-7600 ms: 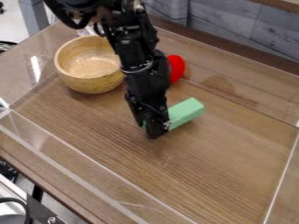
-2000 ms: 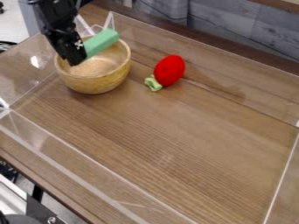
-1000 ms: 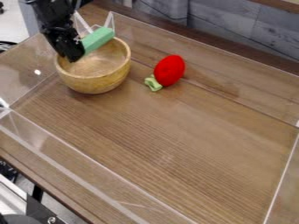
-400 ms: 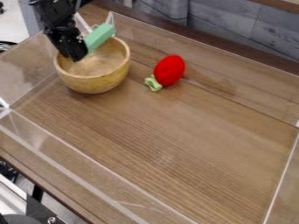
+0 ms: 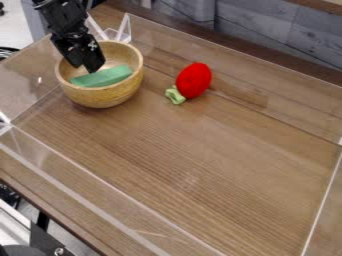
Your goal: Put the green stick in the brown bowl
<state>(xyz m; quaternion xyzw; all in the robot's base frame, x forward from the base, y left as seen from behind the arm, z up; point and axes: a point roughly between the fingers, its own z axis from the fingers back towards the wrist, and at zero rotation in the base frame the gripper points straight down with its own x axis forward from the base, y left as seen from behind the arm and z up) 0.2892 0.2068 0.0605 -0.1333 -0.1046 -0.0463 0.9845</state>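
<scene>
Stick (image 5: 102, 77) inside bowl (image 5: 107, 98), below end effector (image 5: 88, 64)

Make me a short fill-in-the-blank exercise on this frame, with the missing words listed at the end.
The green stick lies inside the brown ____.
The toy with the small green stem is coloured ____.
The gripper is above the bowl, and its jaws are ____, not shut.
The surface under the bowl is a ____ made of brown wood.

Missing words, in order: bowl; red; open; table.
</scene>
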